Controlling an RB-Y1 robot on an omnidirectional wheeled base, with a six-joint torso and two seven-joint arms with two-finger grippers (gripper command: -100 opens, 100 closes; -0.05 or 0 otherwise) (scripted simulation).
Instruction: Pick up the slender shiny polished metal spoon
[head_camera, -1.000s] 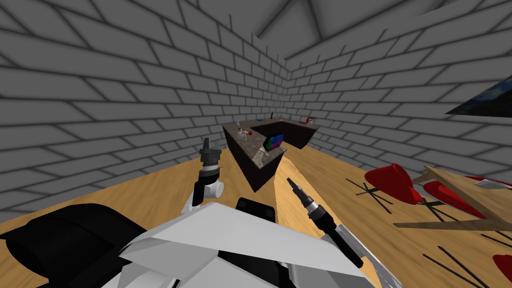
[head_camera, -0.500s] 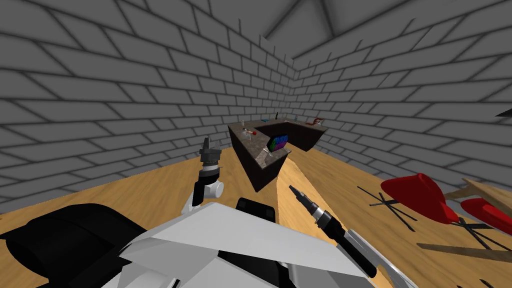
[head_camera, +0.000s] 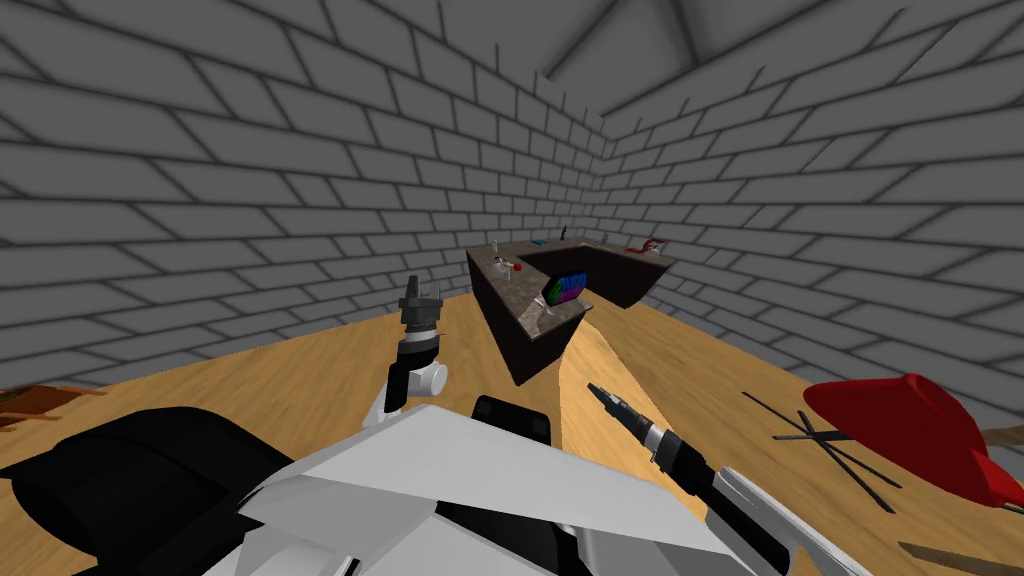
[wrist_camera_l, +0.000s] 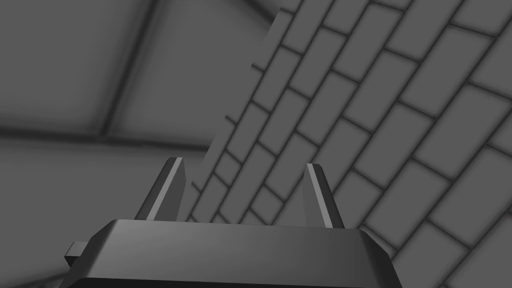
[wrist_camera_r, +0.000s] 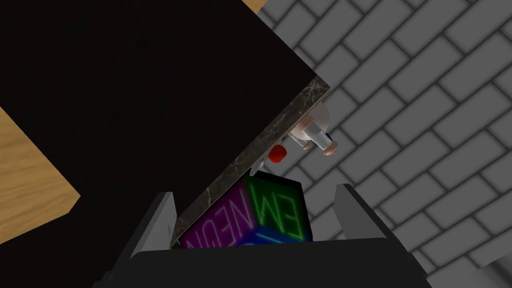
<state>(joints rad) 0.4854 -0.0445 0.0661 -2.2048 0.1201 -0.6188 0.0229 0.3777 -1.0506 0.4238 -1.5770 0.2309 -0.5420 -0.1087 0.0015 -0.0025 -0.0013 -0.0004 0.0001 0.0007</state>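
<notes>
Head view: an L-shaped dark counter (head_camera: 520, 335) with a mottled stone top is standing on the wood floor (head_camera: 300, 370), tucked into the corner of the grey brick walls. A neon-lettered cube (head_camera: 565, 288) is sitting on the counter's near end. A thin pale sliver, possibly the spoon (head_camera: 545, 308), is lying on the top just beside the cube, toward the counter's near tip; it is too small to confirm. Farther along the same top a small red ball (head_camera: 518, 266) and a little white bottle-like piece (head_camera: 497, 263) are resting close together. A red chair (head_camera: 900, 425) is standing well apart from the counter, off to my right. The left gripper (head_camera: 424, 285) is pointing upward, short of the counter and to its left. The right gripper (head_camera: 598, 391) is reaching low toward the counter's near end, well short of it. Left wrist view: the left fingers (wrist_camera_l: 167, 187) are standing spread, gripping nothing. Right wrist view: the right fingers (wrist_camera_r: 352, 212) are standing wide apart, empty, framing the cube on the counter edge. Beyond the cube the red ball is showing, with the white bottle-like piece just past it on the top; what it is holding cannot be told.
</notes>
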